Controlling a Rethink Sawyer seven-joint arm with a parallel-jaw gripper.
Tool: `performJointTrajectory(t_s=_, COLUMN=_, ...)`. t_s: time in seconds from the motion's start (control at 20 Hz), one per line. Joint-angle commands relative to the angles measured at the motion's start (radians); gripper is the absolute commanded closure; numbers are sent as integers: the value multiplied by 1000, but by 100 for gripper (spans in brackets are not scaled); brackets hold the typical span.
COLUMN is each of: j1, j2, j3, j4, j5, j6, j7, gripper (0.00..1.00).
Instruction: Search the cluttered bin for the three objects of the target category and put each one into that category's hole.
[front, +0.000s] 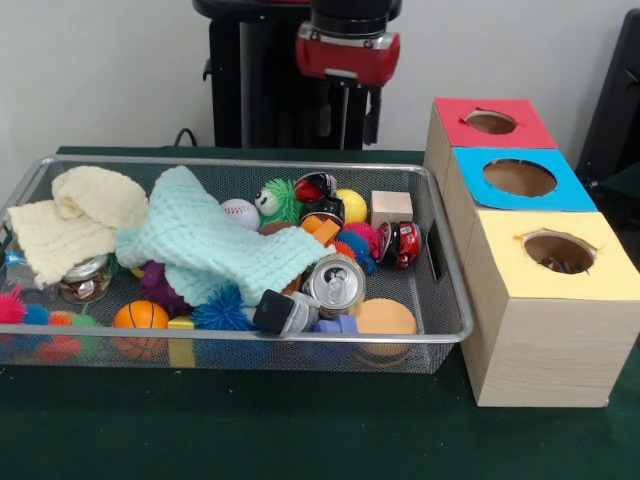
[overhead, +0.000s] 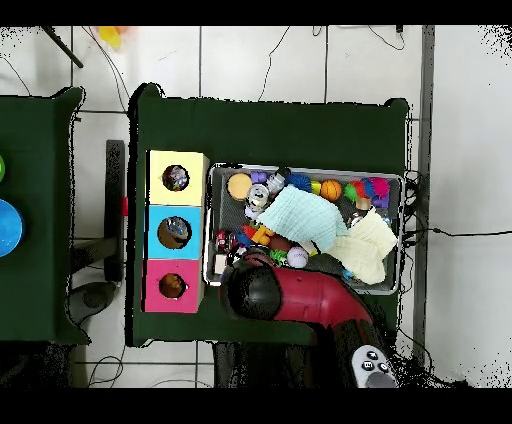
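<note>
The wire mesh bin (front: 440, 255) sits on the green table (front: 300, 430), packed with clutter. A mint knitted cloth (front: 205, 245) sprawls across its middle, and a cream knitted cloth (front: 75, 220) fills its left end. Along the front rim lie a small basketball (front: 141, 315), a blue spiky ball (front: 222, 310), a drink can (front: 334, 284) on its side and a round tan disc (front: 385, 318). Toward the back rim rest a baseball (front: 240, 213), a green spiky toy (front: 280, 200), a yellow ball (front: 351, 205) and a wooden cube (front: 391, 208). A glass jar (front: 85, 280) sits under the cream cloth.

Just beside the bin's right end stand three wooden boxes in a row, each with a round hole: the red-topped box (front: 490, 122) at the back, the blue-topped box (front: 518, 178) in the middle, the yellow-topped box (front: 555, 252) at the front.

The gripper (front: 347, 50) hangs above the bin's back rim; its jaws are wide open and empty.
</note>
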Motion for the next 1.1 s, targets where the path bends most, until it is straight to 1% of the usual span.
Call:
performJointTrajectory(t_s=0.05, j1=-146, j2=16, j3=227, j4=-98, j5=-131, j6=175, j7=-336, gripper=0)
performJointTrajectory(t_s=0.15, j1=-202, j2=9, j3=266, j4=-120, j5=-157, j6=227, j7=-378, gripper=0)
performJointTrajectory(t_s=0.25, j1=-248, j2=11, j3=294, j4=-131, j5=-178, j6=252, j7=-410, gripper=0)
performJointTrajectory(t_s=0.45, j1=-332, j2=-16, j3=341, j4=-113, j5=-223, j6=277, j7=-432, gripper=0)
performJointTrajectory(t_s=0.65, j1=-422, j2=-20, j3=389, j4=-111, j5=-262, j6=293, j7=-470, gripper=0)
performJointTrajectory(t_s=0.75, j1=-460, j2=-1, j3=413, j4=-133, j5=-287, j6=305, j7=-493, gripper=0)
performJointTrajectory(t_s=0.9, j1=-500, j2=48, j3=442, j4=-182, j5=-327, j6=319, j7=-520, gripper=0)
performJointTrajectory(t_s=1.1, j1=-527, j2=103, j3=468, j4=-266, j5=-369, j6=355, j7=-557, gripper=0)
